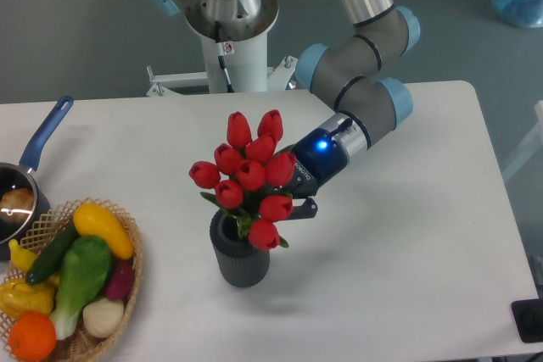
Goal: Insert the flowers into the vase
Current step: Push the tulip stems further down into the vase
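Observation:
The flowers [249, 177], a bunch of red tulips with green stems, stand tilted over the vase [240, 257], their stems reaching down into its round mouth. The vase is a small dark grey ribbed cylinder upright on the white table. My gripper [284, 206] comes in from the upper right, behind the blooms. It is shut on the stems just above the vase's rim. The blooms hide most of its fingers; one dark finger [304, 208] shows at the right of the bunch.
A wicker basket [127, 281] of toy vegetables sits at the front left. Behind it, at the left edge, is a blue-handled saucepan [42, 135]. The robot's base [229, 48] stands at the back of the table.

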